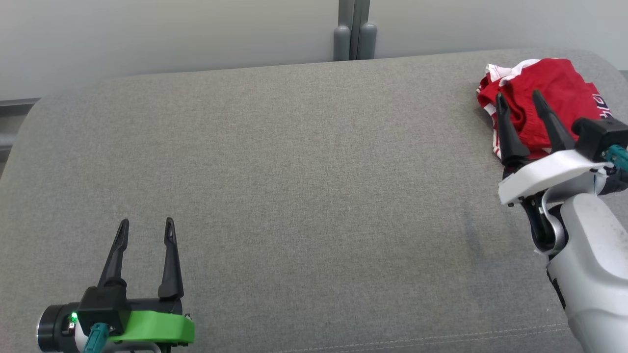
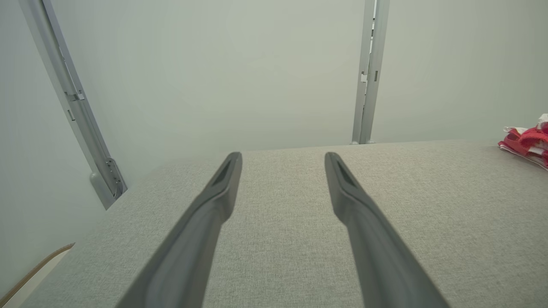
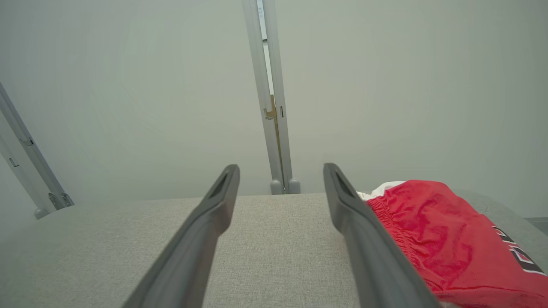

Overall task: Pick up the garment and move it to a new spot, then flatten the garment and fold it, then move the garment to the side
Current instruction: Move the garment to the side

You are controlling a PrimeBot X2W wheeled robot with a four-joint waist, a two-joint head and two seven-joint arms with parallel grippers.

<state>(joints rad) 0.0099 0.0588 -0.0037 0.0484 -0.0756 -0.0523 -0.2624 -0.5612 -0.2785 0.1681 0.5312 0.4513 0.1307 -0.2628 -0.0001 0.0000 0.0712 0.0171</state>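
1. I see the red garment (image 1: 564, 81) bunched in a heap at the upper right of the head view, on the grey padded surface (image 1: 314, 171) close to its far right corner. White trim shows along its left edge and dark lettering on its right side.
2. The right claw (image 1: 517, 94) stands wide, with nothing between its fingers. In the head view its two dark fingers overlap the left half of the garment, tips pointing up the frame. I cannot tell whether they touch the cloth.
3. In the right wrist view the garment (image 3: 428, 231) fills the lower right, just beside the outer face of the right-hand finger and partly hidden by it. Bare grey padding shows in the gap of the right claw (image 3: 279, 167).
4. The left claw (image 1: 147, 221) sits at the lower left of the head view, also wide and holding nothing, well apart from the garment.
5. From the left wrist view the garment (image 2: 524, 141) is a small red and white lump at the right edge, far right of the left claw (image 2: 282, 156).
6. A grey post (image 1: 355, 34) rises against the pale wall behind the padding, top centre.
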